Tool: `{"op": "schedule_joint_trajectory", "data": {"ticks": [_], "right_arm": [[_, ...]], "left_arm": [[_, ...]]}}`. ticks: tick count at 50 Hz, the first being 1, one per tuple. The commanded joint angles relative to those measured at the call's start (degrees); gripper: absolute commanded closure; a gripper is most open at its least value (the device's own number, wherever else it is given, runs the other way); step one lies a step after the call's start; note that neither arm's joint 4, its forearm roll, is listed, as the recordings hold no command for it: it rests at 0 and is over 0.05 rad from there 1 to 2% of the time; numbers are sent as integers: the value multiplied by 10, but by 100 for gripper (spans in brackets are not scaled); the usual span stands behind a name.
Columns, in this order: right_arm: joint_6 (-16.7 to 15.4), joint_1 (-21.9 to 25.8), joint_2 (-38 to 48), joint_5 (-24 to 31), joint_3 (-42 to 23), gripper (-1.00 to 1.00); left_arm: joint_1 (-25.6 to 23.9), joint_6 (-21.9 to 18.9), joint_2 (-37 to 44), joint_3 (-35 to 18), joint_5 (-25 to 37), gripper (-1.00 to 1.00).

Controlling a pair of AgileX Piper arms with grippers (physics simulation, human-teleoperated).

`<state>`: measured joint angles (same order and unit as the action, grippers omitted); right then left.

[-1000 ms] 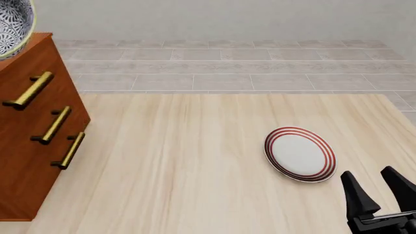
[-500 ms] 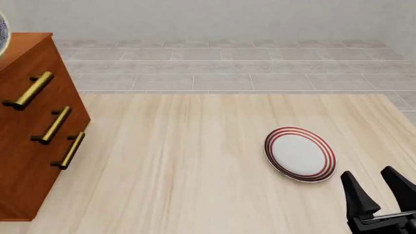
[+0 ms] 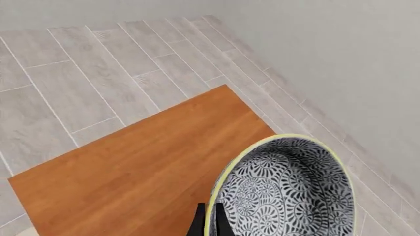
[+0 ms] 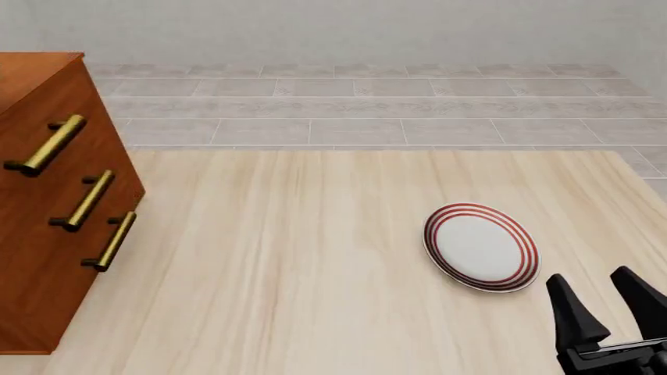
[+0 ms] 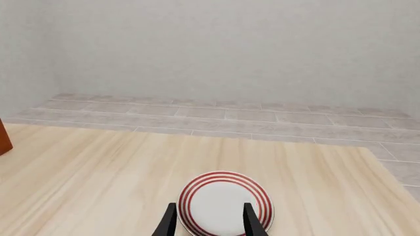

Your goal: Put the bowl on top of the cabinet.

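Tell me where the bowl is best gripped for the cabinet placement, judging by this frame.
By its thin rim, one finger inside and one outside the wall. The bowl is deep and round, too wide to span, so its cream edge is the only graspable part. The left gripper appears to pinch it there already, from the near side, above the cabinet top. That grip looks sound.

Counted one cabinet (image 4: 42, 211) with three brass handles (image 4: 81, 201), one patterned bowl (image 3: 282, 189), one white plate with red rings (image 4: 482, 247), and one desk (image 4: 292, 273). Saw two grippers: the left (image 3: 208, 222), the right (image 4: 608, 301).
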<state>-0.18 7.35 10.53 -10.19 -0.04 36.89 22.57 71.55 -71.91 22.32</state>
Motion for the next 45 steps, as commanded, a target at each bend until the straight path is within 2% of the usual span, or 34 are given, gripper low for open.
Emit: {"op": "schedule_joint_trajectory", "data": {"ticks": [1, 3, 5, 6, 8, 12, 13, 16, 18, 20, 28, 32, 34, 40, 45], "right_arm": [[0, 0, -1, 1, 0, -100], [0, 0, -2, 1, 0, -100], [0, 0, -1, 1, 0, -100], [0, 0, -2, 1, 0, -100], [0, 0, -2, 1, 0, -100], [0, 0, -1, 1, 0, -100], [0, 0, -2, 1, 0, -100], [0, 0, -1, 1, 0, -100], [0, 0, -2, 1, 0, -100], [0, 0, -2, 1, 0, -100], [0, 0, -1, 1, 0, -100], [0, 0, -2, 1, 0, -100], [0, 0, -1, 1, 0, -100], [0, 0, -1, 1, 0, -100], [0, 0, -1, 1, 0, -100]], "left_arm": [[4, -7, 10, 13, -7, 100], [2, -9, 10, 5, 2, 100], [2, -9, 4, 25, -15, 100], [0, -10, 6, 13, -3, -100], [0, -8, 7, 3, 3, -100], [-2, -6, -1, 20, -10, -100], [-2, -6, 0, -2, 10, -100], [-3, 0, -3, -9, 15, -100], [-2, 1, -8, 5, 1, -100], [-4, 5, -8, -13, 15, -100], [-7, 18, -28, -14, 13, -100], [-5, 32, -41, -42, 21, -100], [-6, 40, -49, -41, 19, -100], [-11, 45, -65, -73, 42, -100], [-16, 49, -80, -78, 53, -100]]}}
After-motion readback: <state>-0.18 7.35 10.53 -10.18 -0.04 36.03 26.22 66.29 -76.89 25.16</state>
